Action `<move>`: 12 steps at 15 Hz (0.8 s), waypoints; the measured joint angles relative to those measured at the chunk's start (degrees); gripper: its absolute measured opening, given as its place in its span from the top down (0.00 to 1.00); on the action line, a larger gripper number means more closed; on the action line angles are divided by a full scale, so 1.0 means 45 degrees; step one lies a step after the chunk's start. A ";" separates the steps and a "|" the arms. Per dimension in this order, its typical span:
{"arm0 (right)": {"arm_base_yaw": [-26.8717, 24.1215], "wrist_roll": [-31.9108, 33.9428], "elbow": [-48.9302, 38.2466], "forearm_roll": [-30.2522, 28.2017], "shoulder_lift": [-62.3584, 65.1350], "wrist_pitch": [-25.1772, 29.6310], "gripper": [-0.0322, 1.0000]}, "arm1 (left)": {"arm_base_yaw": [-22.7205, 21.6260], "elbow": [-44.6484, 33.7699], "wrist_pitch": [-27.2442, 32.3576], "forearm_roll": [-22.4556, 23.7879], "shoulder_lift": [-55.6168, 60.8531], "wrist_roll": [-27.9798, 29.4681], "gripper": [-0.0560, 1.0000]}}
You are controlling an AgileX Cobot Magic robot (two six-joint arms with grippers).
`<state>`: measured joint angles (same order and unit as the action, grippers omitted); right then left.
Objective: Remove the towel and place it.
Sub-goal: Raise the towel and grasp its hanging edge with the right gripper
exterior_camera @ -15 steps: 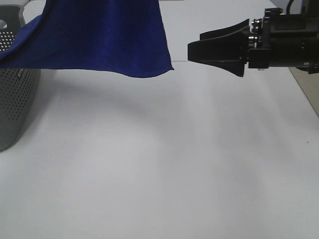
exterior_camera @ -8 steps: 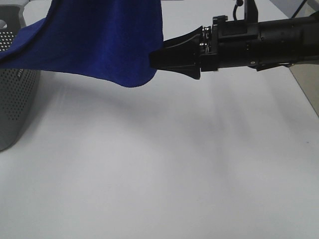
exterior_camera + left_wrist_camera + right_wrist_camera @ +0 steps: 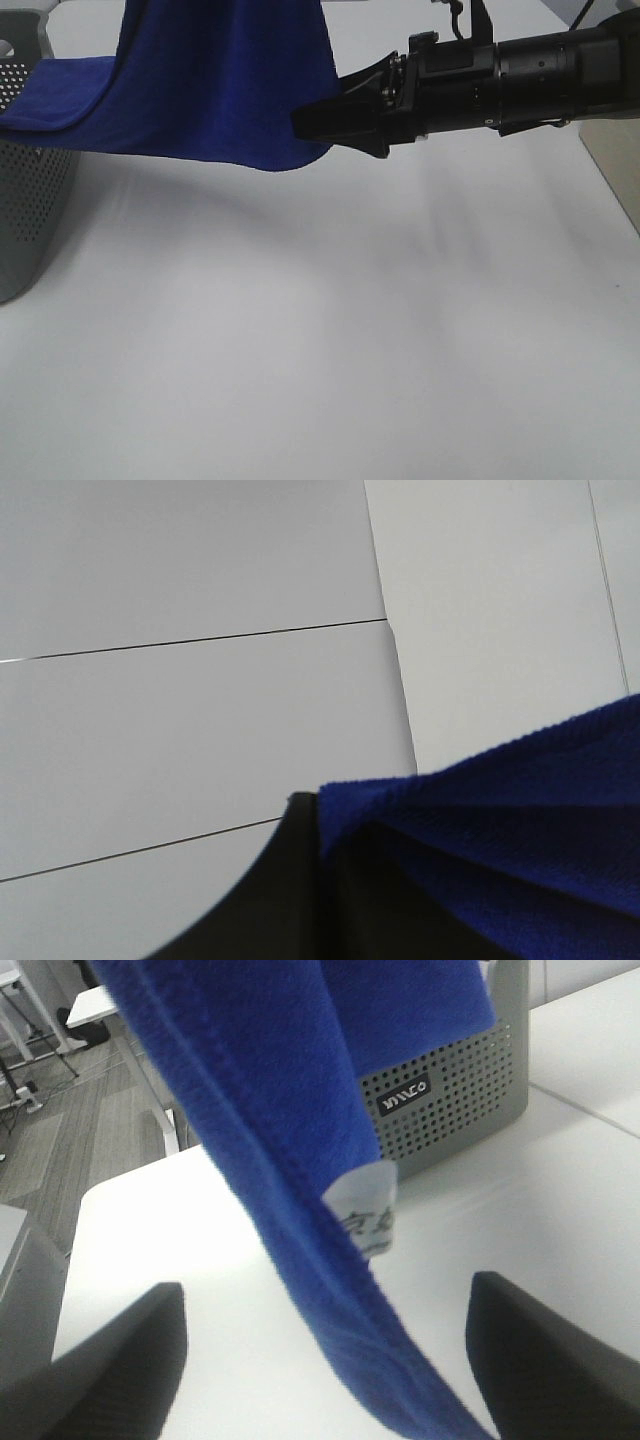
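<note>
The deep blue towel hangs from above the top edge of the exterior view, with one end hanging in front of the grey basket. My left gripper is shut on the towel's upper edge; only one black finger shows. My right gripper reaches in from the right to the towel's lower right corner. In the right wrist view its jaws stand open, with the towel's hanging edge and white tag between the two fingers.
The grey perforated basket stands at the table's left edge and also shows in the right wrist view. The white table spreads below the towel and the arm. The table's right edge is near the right arm.
My right gripper has moved left from open air up to the towel's lower right corner. The towel's lower edge has drawn in and shifted slightly left.
</note>
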<state>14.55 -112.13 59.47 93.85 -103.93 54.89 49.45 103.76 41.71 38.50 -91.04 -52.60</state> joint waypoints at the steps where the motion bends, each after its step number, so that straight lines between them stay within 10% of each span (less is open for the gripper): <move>1: 0.0000 0.0000 0.0000 -0.0115 -0.0038 0.0216 0.22 | 0.0000 0.0000 -0.0013 0.0000 0.0013 0.0051 0.95; 7: 0.0000 -0.0446 0.0000 -0.0013 -0.0471 0.0802 0.23 | 0.0000 0.0000 -0.0395 0.0000 0.0013 0.0331 0.95; 12: 0.0000 -0.0458 0.0000 0.0611 -0.0471 0.0764 0.45 | 0.0000 0.0000 -0.0484 -0.0446 0.0013 0.0331 0.95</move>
<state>14.55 -114.19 59.47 96.60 -106.05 58.33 49.45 103.76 39.53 36.50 -90.99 -51.11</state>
